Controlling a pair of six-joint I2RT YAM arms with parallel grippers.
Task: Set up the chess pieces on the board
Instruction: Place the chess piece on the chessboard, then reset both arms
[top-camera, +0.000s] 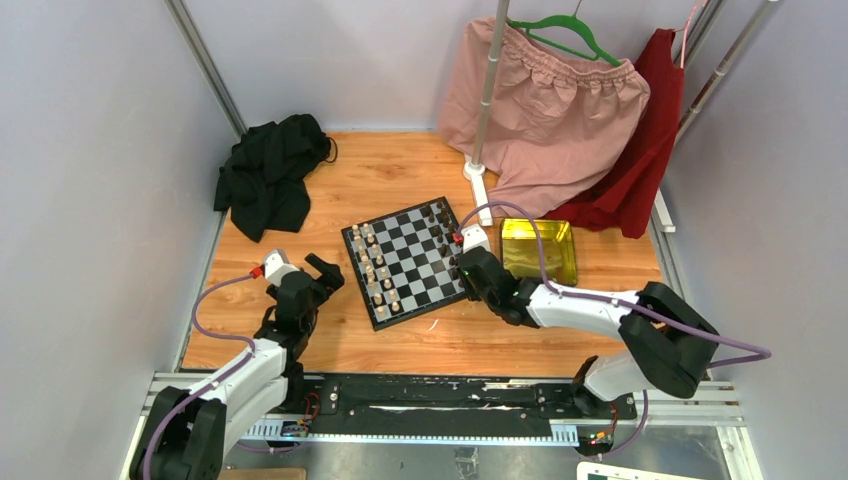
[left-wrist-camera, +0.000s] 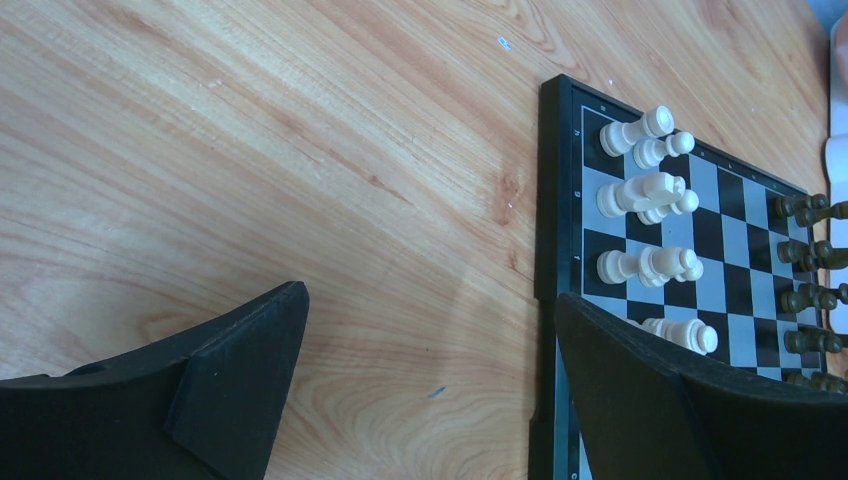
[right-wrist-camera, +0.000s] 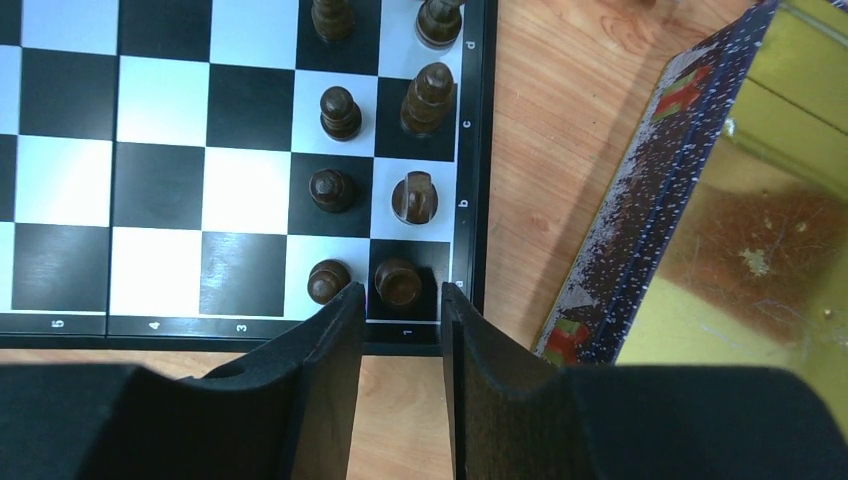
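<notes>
Item 1, left arm: I see it folded at the elbow. The left gripper hangs over bare wood just beside the board's left edge. Its black, wedge-shaped fingers are spread wide apart and hold nothing.

Item 2, right arm: it reaches low from its base across to the board's right side. The right gripper points down at a corner square. Its jaws stand apart with a narrow gap between them. A dark piece stands on that corner square just beyond the tips, and neither finger touches it.

Item 3, board: a flat square with glossy black and white squares and a black border printed with small letters and numbers. It lies turned at an angle in the middle of the table, which is pale varnished wood with a streaky grain.

Item 4, dark brown pieces: turned, knobbed and smooth, they stand in two rows along the board's right edge.

Item 5, cream-white pieces: same shapes, ranged along the left edge.

Item 6, yellow tin: shiny metal, open, with a speckled dark outer wall. It sits just beside the board on the right.

Item 7, at the back: a crumpled black cloth at left, and a pink garment and a red garment hung on a rack.
</notes>
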